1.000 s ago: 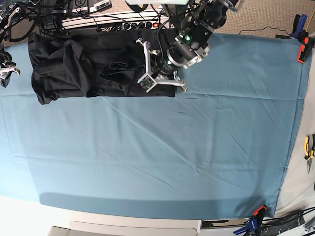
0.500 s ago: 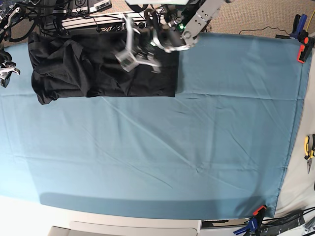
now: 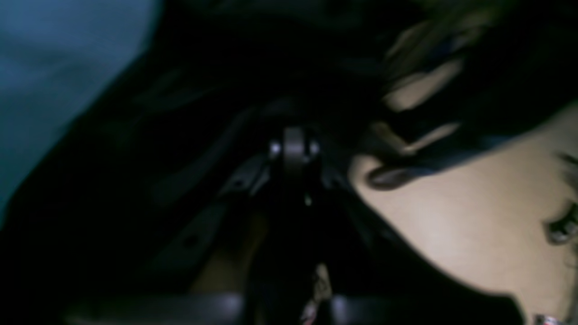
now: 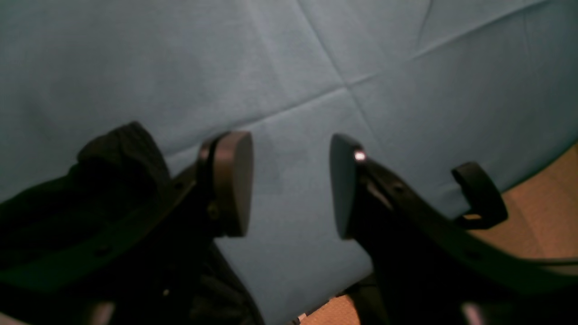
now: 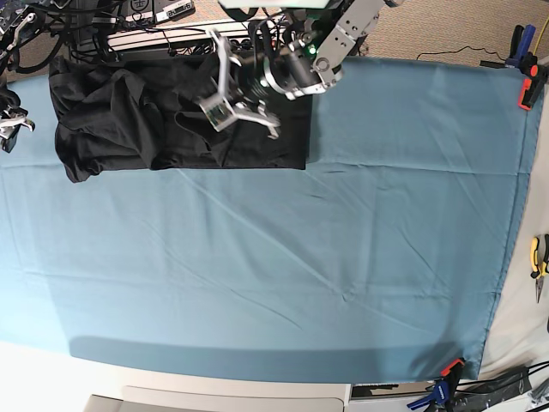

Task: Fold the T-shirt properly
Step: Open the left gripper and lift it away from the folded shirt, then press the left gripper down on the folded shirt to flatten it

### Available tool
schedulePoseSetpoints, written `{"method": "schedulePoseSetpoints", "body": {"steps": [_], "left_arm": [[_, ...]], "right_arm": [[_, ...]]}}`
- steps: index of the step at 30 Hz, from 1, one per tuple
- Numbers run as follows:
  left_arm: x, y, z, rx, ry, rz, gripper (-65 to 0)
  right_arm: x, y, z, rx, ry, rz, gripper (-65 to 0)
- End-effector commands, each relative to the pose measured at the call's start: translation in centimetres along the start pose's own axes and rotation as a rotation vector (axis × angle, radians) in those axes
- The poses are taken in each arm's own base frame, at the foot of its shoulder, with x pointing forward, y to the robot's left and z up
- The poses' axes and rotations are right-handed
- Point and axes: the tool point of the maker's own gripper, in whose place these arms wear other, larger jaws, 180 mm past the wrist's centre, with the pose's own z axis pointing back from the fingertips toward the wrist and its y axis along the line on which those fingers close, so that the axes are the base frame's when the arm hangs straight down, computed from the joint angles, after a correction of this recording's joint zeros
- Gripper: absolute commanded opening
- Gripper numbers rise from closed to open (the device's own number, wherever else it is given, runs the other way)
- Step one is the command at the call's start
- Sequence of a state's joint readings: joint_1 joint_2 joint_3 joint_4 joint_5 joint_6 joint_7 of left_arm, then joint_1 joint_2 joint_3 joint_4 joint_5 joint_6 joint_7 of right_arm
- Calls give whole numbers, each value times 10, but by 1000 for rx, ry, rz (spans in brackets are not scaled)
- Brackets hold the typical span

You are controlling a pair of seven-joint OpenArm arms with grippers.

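Observation:
The black T-shirt (image 5: pixel 129 120) lies bunched and partly folded at the far left of the teal table cloth (image 5: pixel 274 257), plain side up. My left gripper (image 5: pixel 257 120) hovers over the shirt's right part. In the dark, blurred left wrist view its fingertips (image 3: pixel 293 149) seem pressed together over black fabric (image 3: pixel 90 203), with nothing clearly held. My right gripper (image 5: pixel 10 124) sits at the left table edge, beside the shirt. In the right wrist view it (image 4: pixel 291 180) is open and empty over the cloth (image 4: pixel 135 67), with a shirt edge (image 4: pixel 117 144) to its left.
A power strip and cables (image 5: pixel 171 34) run along the table's far edge behind the shirt. Clamps hold the cloth at the right (image 5: pixel 525 86) and front right (image 5: pixel 448 371). Pliers (image 5: pixel 539 257) lie at the right edge. Tan floor (image 3: pixel 474 216) shows beyond the table.
My left gripper has swung from the shirt's lower right corner up and left, and now hangs over the shirt. The shirt's middle folds have shifted, and the right gripper stays where it was.

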State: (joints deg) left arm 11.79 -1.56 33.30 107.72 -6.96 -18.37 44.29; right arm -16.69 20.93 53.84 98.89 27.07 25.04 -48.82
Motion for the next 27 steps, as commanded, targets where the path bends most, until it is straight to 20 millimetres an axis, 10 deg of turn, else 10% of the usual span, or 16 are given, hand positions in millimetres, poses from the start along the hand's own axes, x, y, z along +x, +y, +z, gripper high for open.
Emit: {"method": "schedulePoseSetpoints", "body": {"steps": [1,11,27], "left_arm": [[14,7,2,27,-42,-6,-650],[-27,42,13,163,141,-63,-650],[-19,46,-8,155,98,-90,-650]], "right_arm": [[20,-5,3,-9,-60,16,-371],[20,-5,3,-9,-60,16,-371],[20,-5,3,-9,-61,16,-371]]}}
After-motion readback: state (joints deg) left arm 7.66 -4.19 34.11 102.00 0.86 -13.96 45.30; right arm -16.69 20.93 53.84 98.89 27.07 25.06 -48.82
